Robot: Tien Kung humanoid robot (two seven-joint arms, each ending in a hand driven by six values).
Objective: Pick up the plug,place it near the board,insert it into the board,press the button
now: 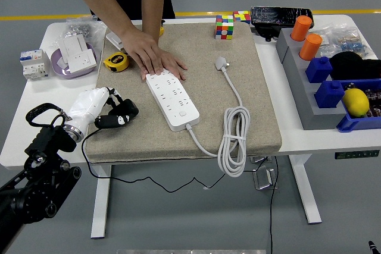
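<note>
A black plug with a thin black cord lies at the left edge of the beige mat. My left hand, white with black fingers, is curled around it from the left. The white power strip lies diagonally on the mat to the right of the plug, apart from it. A person's hand presses flat on the strip's far end. The strip's own white plug and coiled cable lie on the mat's right half. My right arm is out of view.
A yellow tape measure, a purple bowl holding a white socket and a small breaker sit at the back left. Rubik's cubes stand at the back. At the right a grey rack holds orange cylinders and blue blocks, and a blue bin beside it holds a lemon.
</note>
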